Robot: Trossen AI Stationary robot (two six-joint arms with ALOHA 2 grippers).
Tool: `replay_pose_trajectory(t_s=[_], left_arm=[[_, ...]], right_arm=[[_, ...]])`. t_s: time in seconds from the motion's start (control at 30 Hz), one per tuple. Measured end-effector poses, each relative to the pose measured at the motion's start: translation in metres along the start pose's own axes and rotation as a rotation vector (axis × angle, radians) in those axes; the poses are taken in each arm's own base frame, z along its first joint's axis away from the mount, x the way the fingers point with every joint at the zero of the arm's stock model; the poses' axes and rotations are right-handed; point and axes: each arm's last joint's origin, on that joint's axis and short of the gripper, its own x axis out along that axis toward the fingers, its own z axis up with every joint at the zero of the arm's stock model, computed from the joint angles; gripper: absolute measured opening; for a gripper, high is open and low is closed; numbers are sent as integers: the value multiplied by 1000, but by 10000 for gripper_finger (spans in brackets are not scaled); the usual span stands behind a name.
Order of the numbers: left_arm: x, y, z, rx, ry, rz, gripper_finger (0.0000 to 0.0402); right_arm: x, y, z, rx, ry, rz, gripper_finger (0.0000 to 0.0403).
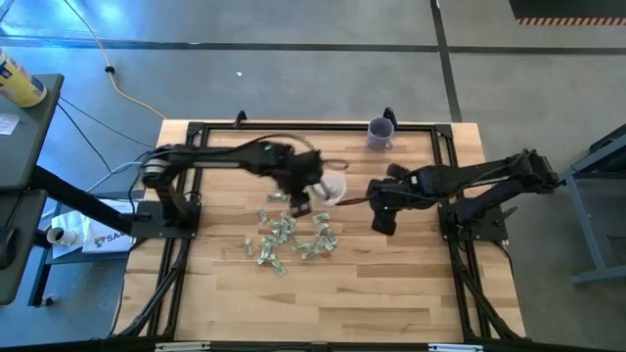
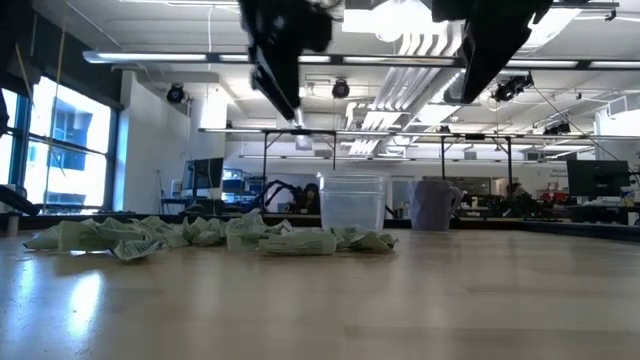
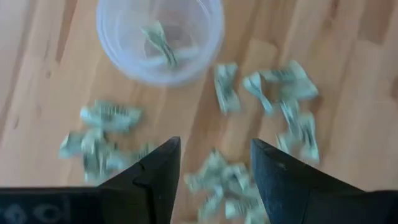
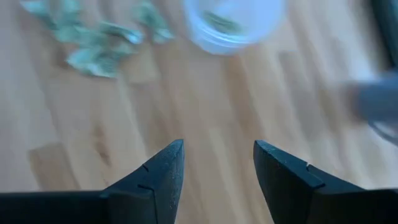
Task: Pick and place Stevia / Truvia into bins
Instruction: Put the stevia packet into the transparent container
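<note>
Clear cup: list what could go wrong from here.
1. The clear cup looks light, and the left gripper, open, hangs close above it; a brush could tip it.
2. The packets lie overlapped, so one pinch may lift several.
3. The right gripper, open, hovers nearby; the arms could collide.

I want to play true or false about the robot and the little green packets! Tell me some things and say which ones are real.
1. The clear cup has a packet inside it. True.
2. The left claw is squeezing a packet. False: its fingers stand apart with nothing between them, above the pile of packets.
3. A purple cup stands near the table's far edge. True.
4. All the packets are already in the clear cup. False: most lie loose on the wooden table.
5. The right claw is holding the clear cup. False: it is open and empty over bare wood.
</note>
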Motion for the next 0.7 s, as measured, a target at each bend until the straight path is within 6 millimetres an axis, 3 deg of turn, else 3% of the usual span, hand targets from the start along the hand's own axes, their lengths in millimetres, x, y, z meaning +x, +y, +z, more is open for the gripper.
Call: replay_pose_trajectory(t_s=[0.13, 0.4, 0.7], left_arm=[[-22, -13, -36, -84, -42, 54, 217], [-24, -22, -112, -334, -116, 151, 192], [-14, -17, -147, -281, -116, 127, 195]], right_arm=[[36, 17, -7, -9, -55, 251, 177], [88, 67, -7, 120, -232, 452, 161], [144, 105, 13, 303, -191, 160, 169]])
